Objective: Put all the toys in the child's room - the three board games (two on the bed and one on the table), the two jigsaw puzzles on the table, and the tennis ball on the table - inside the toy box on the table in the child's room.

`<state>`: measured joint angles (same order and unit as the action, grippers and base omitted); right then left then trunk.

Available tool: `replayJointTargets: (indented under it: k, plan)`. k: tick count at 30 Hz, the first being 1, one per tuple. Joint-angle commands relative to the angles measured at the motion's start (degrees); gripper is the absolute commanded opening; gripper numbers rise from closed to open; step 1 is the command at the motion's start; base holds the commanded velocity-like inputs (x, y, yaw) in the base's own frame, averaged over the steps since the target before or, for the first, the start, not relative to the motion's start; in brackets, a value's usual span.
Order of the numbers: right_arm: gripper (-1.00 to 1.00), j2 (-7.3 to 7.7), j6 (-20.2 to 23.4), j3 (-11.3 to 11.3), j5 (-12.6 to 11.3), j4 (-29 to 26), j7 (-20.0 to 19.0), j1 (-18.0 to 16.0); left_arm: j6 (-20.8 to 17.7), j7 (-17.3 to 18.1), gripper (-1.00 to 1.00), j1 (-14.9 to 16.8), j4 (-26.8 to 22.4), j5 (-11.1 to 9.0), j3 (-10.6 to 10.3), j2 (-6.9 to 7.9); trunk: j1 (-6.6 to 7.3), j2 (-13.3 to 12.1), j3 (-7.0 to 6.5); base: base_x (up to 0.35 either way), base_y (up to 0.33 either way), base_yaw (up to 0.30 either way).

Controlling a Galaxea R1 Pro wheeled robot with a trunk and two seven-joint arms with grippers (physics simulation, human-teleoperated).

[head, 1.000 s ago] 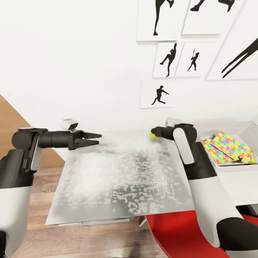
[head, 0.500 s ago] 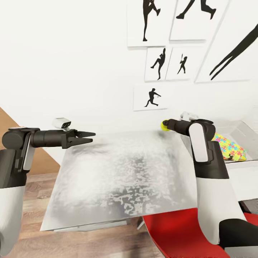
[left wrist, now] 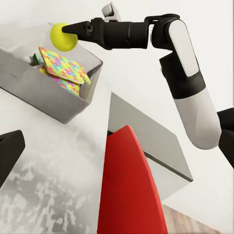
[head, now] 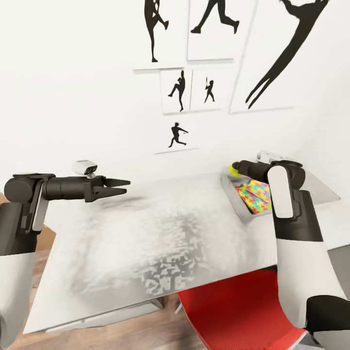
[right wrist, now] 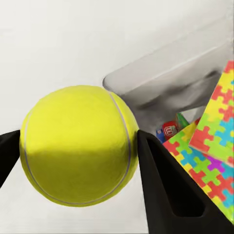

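toy box (head: 232,198) open-topped, puzzles (head: 253,195) inside

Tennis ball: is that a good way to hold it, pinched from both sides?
Yes, likely. The right gripper pinches the tennis ball across its widest middle, one finger on each opposite side. A round ball has no edges, so squeezing across the centre should keep it from slipping out.

A small yellow-green tennis ball (right wrist: 78,146) with a thin pale seam sits between black gripper fingers (right wrist: 161,187). Beside that ball, thin puzzle sheets (head: 253,195) of interlocking pink, yellow, green and blue pieces lie in a plain grey bin (left wrist: 58,105); below the bin, a mottled grey-white desk top (head: 146,243) and a plain red chair (head: 233,311)
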<state>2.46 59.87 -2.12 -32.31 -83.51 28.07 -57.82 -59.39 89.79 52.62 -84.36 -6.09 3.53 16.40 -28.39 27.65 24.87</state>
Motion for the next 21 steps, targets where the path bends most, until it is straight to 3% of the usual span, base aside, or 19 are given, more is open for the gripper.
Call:
replayJointTargets:
  k: [1,5,14,21]
  plan:
    - [-1.00,0.16,0.1,0.0,-0.8,0.0,0.8,-0.1,-0.6,0.2,1.00,0.0,0.0,0.0,0.0,0.03,-0.03,0.1,0.01,0.000,-0.004,-0.217]
    - [-1.00,0.34,0.1,0.0,-0.8,0.1,0.8,-0.1,-0.6,0.2,1.00,0.0,0.0,0.0,0.0,-0.04,-0.03,0.1,-0.27,0.000,-0.081,-0.217]
    - [-1.00,0.21,0.1,0.5,-0.8,0.4,1.0,-0.1,-0.6,0.2,1.00,0.0,0.0,0.0,0.0,-0.07,-0.03,0.1,-0.92,0.000,-0.257,-0.218]
    - [-1.00,-0.34,0.1,0.7,-0.8,0.9,4.1,0.3,-0.6,0.2,1.00,0.0,0.0,-0.1,0.0,-0.06,-0.03,0.1,-1.42,0.000,-0.035,-0.217]
